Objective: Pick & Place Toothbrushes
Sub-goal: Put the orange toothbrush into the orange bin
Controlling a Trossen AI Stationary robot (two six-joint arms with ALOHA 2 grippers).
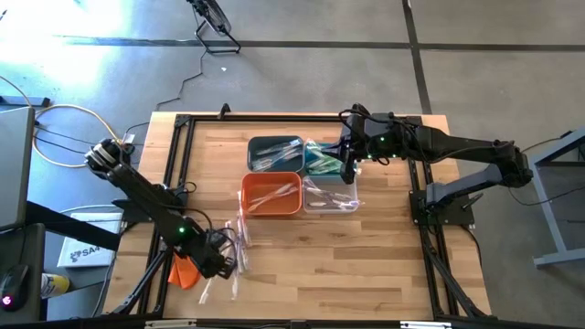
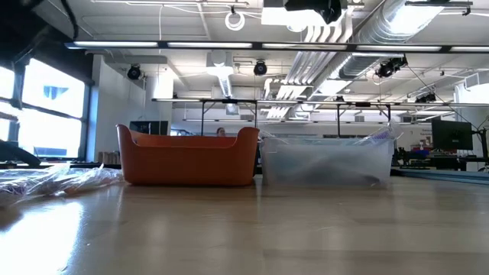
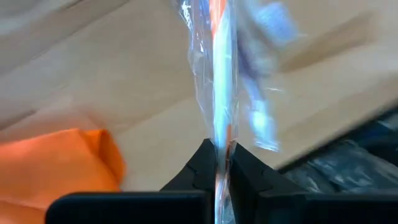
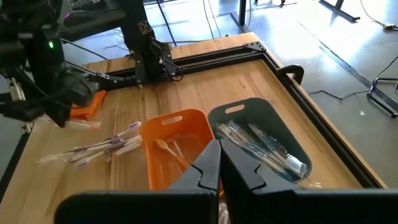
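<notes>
Two robot arms work over the wooden table (image 1: 366, 265). The left gripper (image 3: 222, 163) sits low near the front left part of the table. Its two dark fingers are pressed together on one wrapped toothbrush (image 3: 219, 93). The toothbrush sticks straight out from between the fingertips, in a clear shiny wrapper, with a pale handle and some orange on it. An orange cloth (image 3: 56, 165) lies on the wood just beside this gripper.

More loose toothbrushes (image 4: 102, 147) lie in a small pile on the table, next to the left gripper and apart from the bins.

The right gripper (image 4: 219, 163) hangs above the four bins in the middle of the table, with its fingers closed and nothing between them. Ahead of it are the orange bin (image 1: 271, 194), with a few toothbrushes inside, and the dark grey bin (image 1: 274, 152), with several more. The teal bin (image 1: 322, 161) and the clear bin (image 1: 331, 196) stand beside them, touching.
</notes>
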